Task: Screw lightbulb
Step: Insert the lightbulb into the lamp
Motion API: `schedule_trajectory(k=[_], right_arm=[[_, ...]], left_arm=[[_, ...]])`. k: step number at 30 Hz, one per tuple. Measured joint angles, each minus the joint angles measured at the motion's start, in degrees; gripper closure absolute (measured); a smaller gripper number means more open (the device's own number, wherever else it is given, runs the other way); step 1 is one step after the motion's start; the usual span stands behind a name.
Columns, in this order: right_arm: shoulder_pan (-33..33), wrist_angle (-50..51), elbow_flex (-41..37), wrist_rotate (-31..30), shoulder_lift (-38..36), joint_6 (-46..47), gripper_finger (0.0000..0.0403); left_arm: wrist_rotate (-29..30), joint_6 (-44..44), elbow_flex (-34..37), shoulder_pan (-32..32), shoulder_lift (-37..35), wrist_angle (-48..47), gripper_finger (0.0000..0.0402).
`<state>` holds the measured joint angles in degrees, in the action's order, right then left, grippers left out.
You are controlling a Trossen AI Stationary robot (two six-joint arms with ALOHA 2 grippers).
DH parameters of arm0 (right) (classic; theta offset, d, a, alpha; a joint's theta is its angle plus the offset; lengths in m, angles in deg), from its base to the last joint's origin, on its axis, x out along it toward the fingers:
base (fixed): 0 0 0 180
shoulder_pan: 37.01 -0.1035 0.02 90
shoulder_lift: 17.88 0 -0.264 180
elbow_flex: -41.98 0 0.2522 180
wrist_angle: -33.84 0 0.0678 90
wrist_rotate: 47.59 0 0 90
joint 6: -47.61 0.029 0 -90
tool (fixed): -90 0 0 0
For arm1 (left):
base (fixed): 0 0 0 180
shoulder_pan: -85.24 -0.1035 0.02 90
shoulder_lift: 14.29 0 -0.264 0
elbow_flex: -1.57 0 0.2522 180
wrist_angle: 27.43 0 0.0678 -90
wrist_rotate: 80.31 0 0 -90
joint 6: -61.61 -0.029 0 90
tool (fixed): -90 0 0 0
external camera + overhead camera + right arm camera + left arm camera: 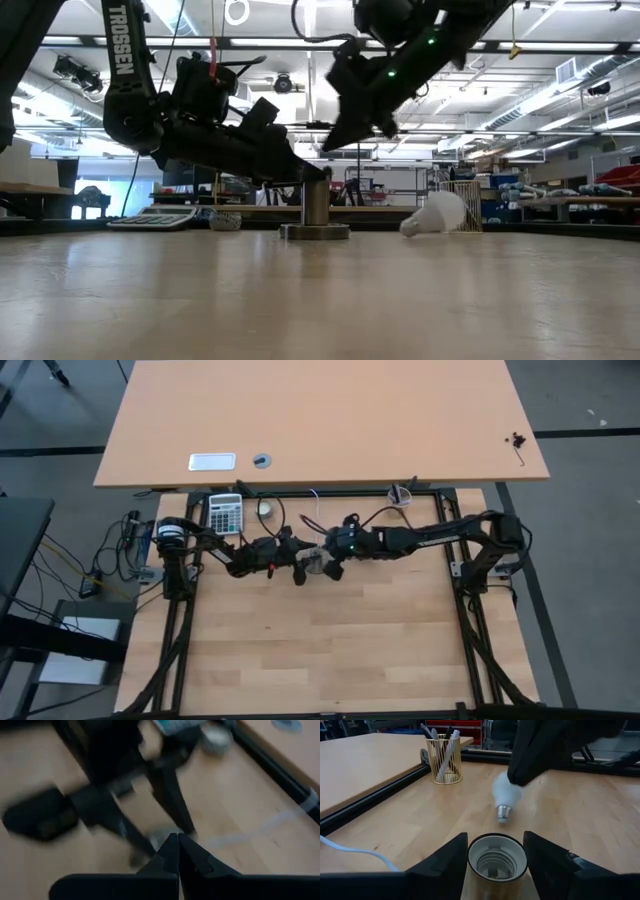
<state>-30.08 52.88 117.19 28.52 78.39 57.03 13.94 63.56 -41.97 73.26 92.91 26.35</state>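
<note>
Beyond the socket (496,862), which the left gripper (496,855) clasps, the bulb (505,795) lies on its side, screw end toward the socket. The right gripper (178,851), fingers pressed together and empty, hangs nearer it.

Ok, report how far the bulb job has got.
Done: the left gripper grips the socket on both sides, steadying it. In hand: nothing; the right gripper is shut and empty, above the table. Left: the lightbulb lies on its side on the table, unpicked; the socket is empty.
</note>
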Motion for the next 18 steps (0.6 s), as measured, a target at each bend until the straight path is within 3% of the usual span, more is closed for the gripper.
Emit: schedule_trajectory(k=[5, 10, 18], right_arm=[[0.8, 18.4, 0.0, 2.0, -5.1, -5.3, 0.0356], [2.4, 32.6, 0.0, 7.2, -6.5, -17.2, 0.0312], [5.0, 35.9, 0.0, 14.9, -4.4, -9.3, 0.0232]], left_arm=[[0.1, 0.0, 0.0, 0.0, 0.0, -0.4, 0.0208], [0.1, 0.0, 0.0, 0.0, 0.0, -0.4, 0.0208], [0.1, 0.2, -0.1, 0.0, 0.0, -0.5, 0.0208]])
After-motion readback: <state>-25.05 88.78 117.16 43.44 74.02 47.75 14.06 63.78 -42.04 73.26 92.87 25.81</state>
